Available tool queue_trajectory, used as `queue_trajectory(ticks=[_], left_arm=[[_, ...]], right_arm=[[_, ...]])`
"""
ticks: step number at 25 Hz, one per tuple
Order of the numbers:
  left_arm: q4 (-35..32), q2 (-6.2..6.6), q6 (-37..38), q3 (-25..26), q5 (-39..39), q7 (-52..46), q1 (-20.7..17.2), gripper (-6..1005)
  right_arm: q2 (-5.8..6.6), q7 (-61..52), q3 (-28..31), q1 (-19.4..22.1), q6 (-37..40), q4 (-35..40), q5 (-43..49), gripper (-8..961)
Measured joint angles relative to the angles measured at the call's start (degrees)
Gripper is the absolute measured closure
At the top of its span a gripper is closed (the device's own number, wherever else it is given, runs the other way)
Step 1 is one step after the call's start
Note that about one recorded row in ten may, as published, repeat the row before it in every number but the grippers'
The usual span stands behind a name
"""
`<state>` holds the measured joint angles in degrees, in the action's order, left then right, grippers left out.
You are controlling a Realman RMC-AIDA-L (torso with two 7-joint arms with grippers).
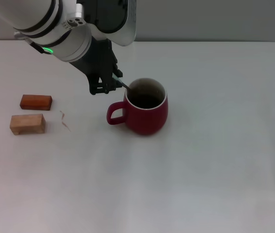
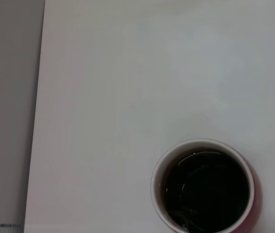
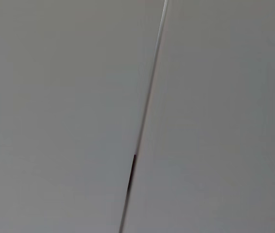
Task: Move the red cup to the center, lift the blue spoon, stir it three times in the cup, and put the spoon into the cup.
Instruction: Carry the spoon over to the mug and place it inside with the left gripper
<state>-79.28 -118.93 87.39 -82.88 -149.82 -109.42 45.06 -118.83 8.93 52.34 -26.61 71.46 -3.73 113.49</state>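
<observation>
- One white bench (image 1: 215, 170) carries everything in the head view and fills most of the left wrist view as well.
- Left arm reaches in from the upper left of the head view, its pale barrel ending in a dark wrist above the bench.
- Red cup (image 1: 146, 107) stands upright near the middle of the bench, its loop handle turned toward the robot's left; the cream rim rings a dark inside, and the left wrist view (image 2: 202, 187) looks straight down into it.
- Left claw (image 1: 109, 82) hangs just beside the cup's rim on the handle side, a little farther back, its dark fingers closed on the blue spoon.
- Two wooden blocks lie well apart from the cup on the robot's left: a reddish-brown block (image 1: 36, 102) farther back and a pale tan block (image 1: 27, 123) just in front of it, near each other but not touching.
- Blue spoon (image 1: 120, 81) slants down from the claw toward the cup, its grey neck crossing the rim; its bowl is hidden inside the dark interior.
- Small thin curl of a scrap (image 1: 64, 120) lies on the bench between the blocks and the cup.
- Right claw shows nowhere; its wrist view gives only plain grey surfaces with a thin seam.
</observation>
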Motion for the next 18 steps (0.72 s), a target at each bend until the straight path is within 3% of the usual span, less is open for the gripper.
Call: queue_trajectory(ticks=[18], left_arm=[[-3.57, 0.18, 5.11, -0.11, 0.70, -1.47, -1.07, 828]], right_arm=[[0.00, 0.04, 0.05, -0.53, 0.00, -0.05, 0.03, 224]])
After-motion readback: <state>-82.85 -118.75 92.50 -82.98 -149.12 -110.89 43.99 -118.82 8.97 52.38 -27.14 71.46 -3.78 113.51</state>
